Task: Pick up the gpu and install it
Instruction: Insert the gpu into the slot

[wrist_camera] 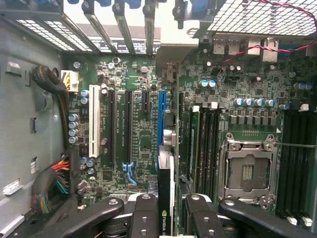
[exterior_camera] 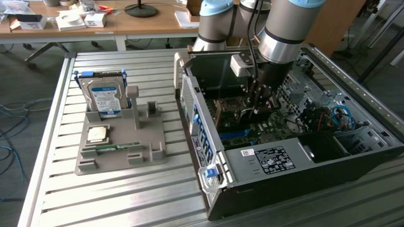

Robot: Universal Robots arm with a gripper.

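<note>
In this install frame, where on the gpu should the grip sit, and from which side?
On the long edge of the gpu that faces away from the motherboard, pinching its two flat faces from above, as the gripper does. The card stands on edge in line with the blue slot, so its connector edge probably needs to stay free.

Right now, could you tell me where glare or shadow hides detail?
Wrist view: glare whitens a patch behind the grey metal slot covers, yet the thin dark gpu card in the black gripper is evenly lit. Exterior view: the black computer case is dim inside beneath the grey arm; the silver slatted table is bright.
</note>
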